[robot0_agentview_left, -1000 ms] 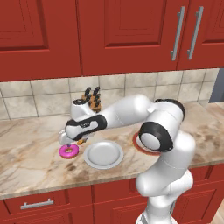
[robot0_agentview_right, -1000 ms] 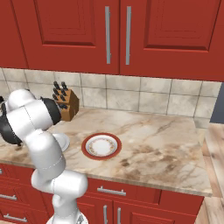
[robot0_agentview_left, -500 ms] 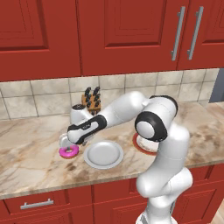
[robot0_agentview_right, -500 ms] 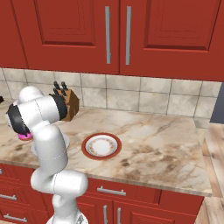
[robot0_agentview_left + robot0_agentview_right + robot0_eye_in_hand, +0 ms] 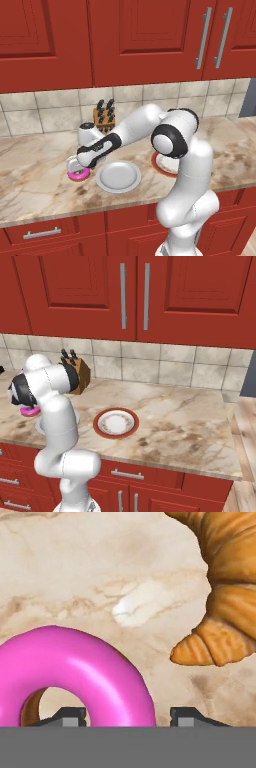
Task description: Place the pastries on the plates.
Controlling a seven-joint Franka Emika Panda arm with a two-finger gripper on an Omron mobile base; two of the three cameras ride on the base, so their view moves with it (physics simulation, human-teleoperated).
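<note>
Fingers down on the pink donut, far left of the surface

Left to right: the donut (image 5: 78, 174) sits flat with the gripper (image 5: 75, 165) low over it, fingers (image 5: 70, 716) straddling one side of the ring, though I can't tell if they're actually pinching yet. Looks light and soft, so I'd grab across the ring, gently. Croissant (image 5: 227, 587) lies just beside it, so little slack there. The grey plate (image 5: 118, 176) is near, the red-rimmed plate (image 5: 116, 422) further right, with open room beyond.

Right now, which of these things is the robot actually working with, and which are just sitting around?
Part of the job: pink donut, grey plate, red-rimmed plate, gripper.
Just there: croissant, knife block, marble counter, red cabinets.
</note>
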